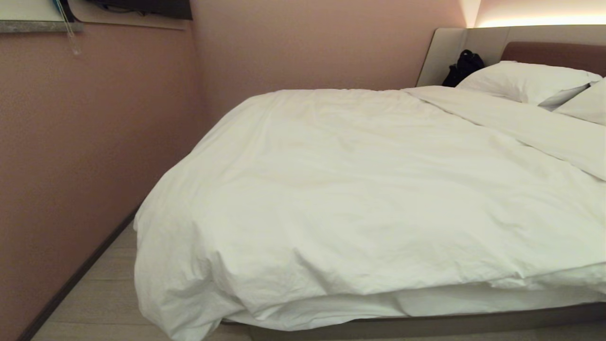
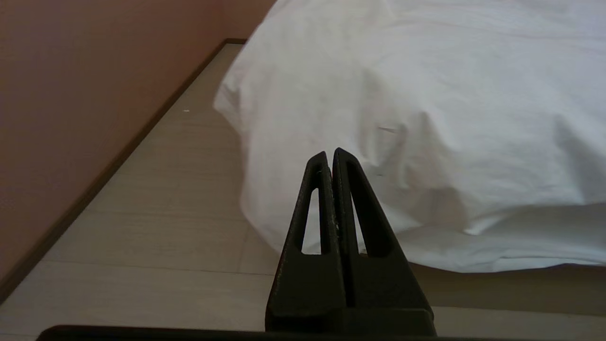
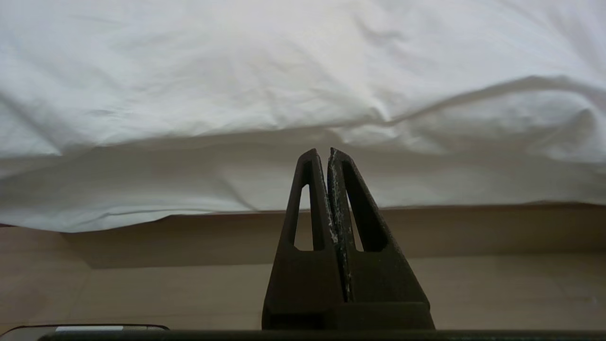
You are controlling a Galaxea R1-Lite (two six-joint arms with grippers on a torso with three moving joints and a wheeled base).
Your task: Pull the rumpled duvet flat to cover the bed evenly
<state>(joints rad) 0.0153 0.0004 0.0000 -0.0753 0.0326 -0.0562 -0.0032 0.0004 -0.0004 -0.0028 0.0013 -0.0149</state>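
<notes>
The duvet (image 1: 360,189) lies over the bed (image 1: 426,324) and fills the middle and right of the head view. Its surface is mostly flat with soft creases. At the lower left of the frame its corner hangs down past the mattress to the floor (image 1: 104,303), while along the lower edge it stops higher, so a strip of white sheet (image 1: 473,300) shows under it. The right part of the bed is cut off by the frame edge.

Two white pillows (image 1: 525,80) lie at the upper right, the second only partly visible. A dark object (image 1: 464,66) stands beside them against the headboard (image 1: 554,52); what it is I cannot tell. A pink wall (image 1: 85,142) takes the left side.

Neither arm shows in the head view. In the wrist views the left gripper (image 2: 330,152) and the right gripper (image 3: 322,152) have their fingers pressed together, holding nothing, each apart from the duvet and low before the bed.
</notes>
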